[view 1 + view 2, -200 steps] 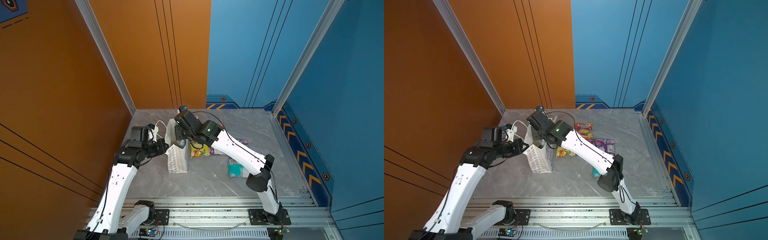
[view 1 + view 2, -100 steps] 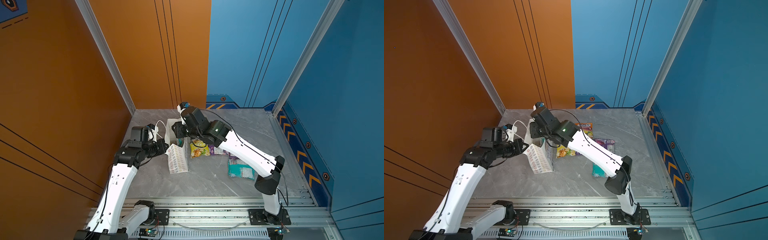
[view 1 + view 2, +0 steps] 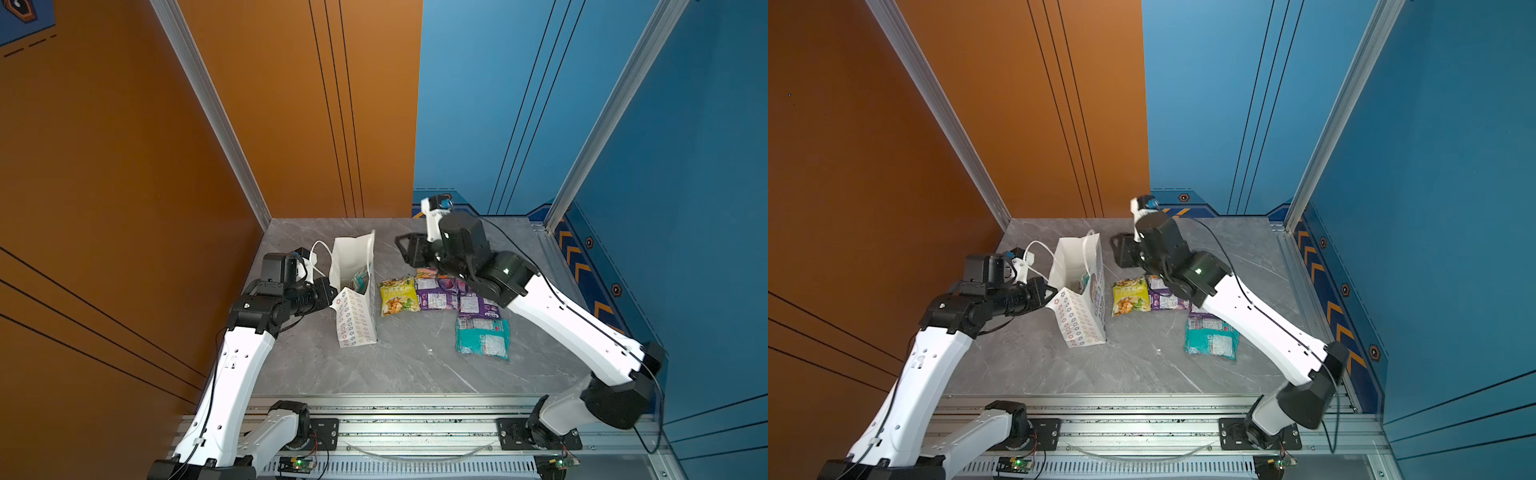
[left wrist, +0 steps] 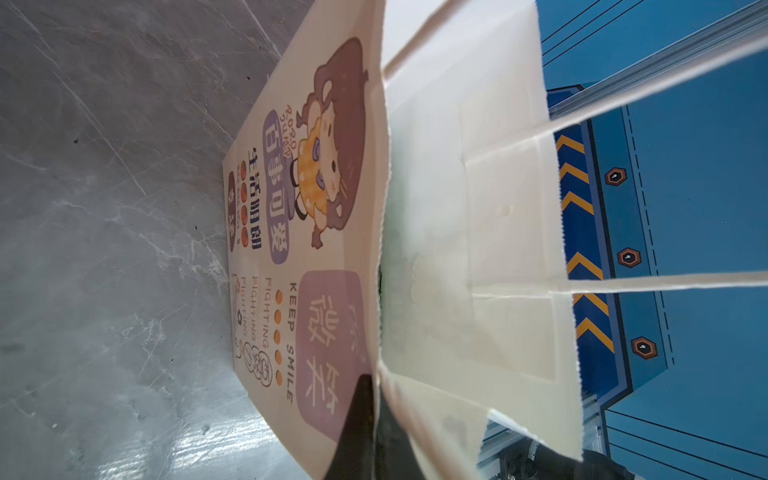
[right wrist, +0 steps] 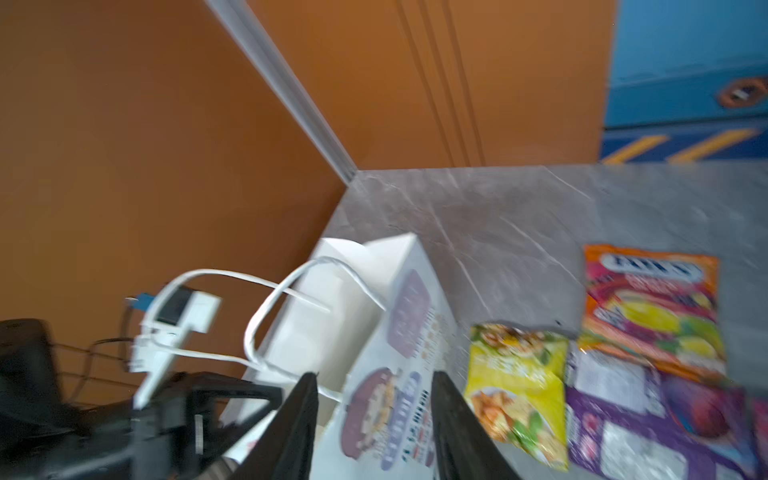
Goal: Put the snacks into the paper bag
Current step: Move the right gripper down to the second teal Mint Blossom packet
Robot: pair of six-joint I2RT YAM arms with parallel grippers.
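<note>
Right gripper [image 3: 409, 254]: jaws parted, nothing between them; both fingers [image 5: 299, 428] show bare in the right wrist view. It hangs above the table, with the paper bag [image 3: 353, 291] to its left and the loose snacks just below and behind it.

Left gripper [image 4: 365, 419]: pinched shut on the near corner of the paper bag rim, holding the mouth open. The bag stands upright, leaning a little; at least one packet shows inside it in both top views.

Table [image 3: 374, 365], grey marble, carries everything.

Snacks outside the bag, largest first:
- teal packet [image 3: 482, 340], farthest from the right gripper, well back along its forearm
- purple packets [image 3: 440, 293], under the right wrist, overlapping each other
- orange packet [image 5: 652, 307], touching the purple ones, partly hidden by the arm from above
- yellow-green packet [image 3: 398, 295], nearest the bag, just beside its printed face

Step in hand, as you would judge it: fetch the next packet. Take the yellow-green one; it lies clear at one edge and closest to the bag. Open wider before descending, pinch an edge seam since flat crinkly film slides. Keep the left pinch steady so the mouth stays wide. Carry high over the cord handles [image 5: 266, 316]; they could snag a finger.
</note>
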